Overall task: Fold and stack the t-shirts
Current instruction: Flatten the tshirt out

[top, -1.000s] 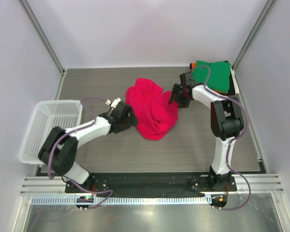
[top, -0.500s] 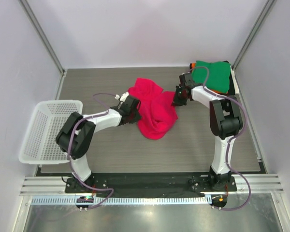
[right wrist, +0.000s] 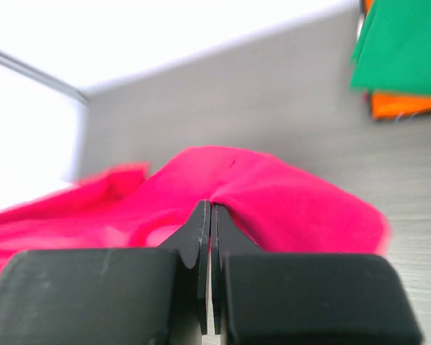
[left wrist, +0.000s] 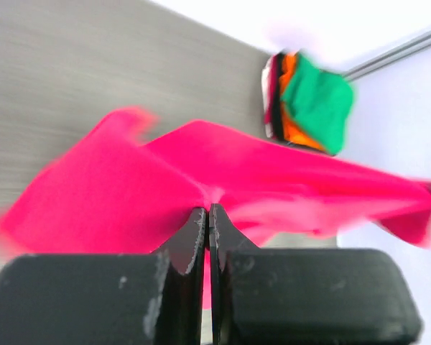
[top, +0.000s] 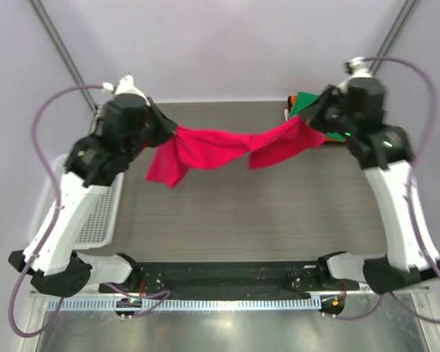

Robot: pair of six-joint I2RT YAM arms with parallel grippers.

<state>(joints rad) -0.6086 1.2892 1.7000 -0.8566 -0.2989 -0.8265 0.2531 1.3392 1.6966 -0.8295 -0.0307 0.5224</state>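
The pink-red t-shirt (top: 213, 149) hangs stretched in the air between both arms, sagging in the middle above the table. My left gripper (top: 174, 132) is shut on its left end, and in the left wrist view the cloth (left wrist: 201, 172) is pinched at the gripper's tips (left wrist: 207, 210). My right gripper (top: 313, 126) is shut on the right end; in the right wrist view the shirt (right wrist: 273, 194) bunches at the gripper's tips (right wrist: 211, 207). A stack of folded t-shirts, green on top of orange (left wrist: 312, 104), lies at the back right corner (top: 306, 103).
A white mesh basket (top: 103, 213) stands at the table's left edge, partly under my left arm. The grey wood-grain table (top: 242, 213) lies below the hanging shirt. Metal frame posts (top: 66, 62) rise at the back corners.
Both grippers have shut on the pink-red shirt, risen and moved apart, lifting it off the table and stretching it between them.
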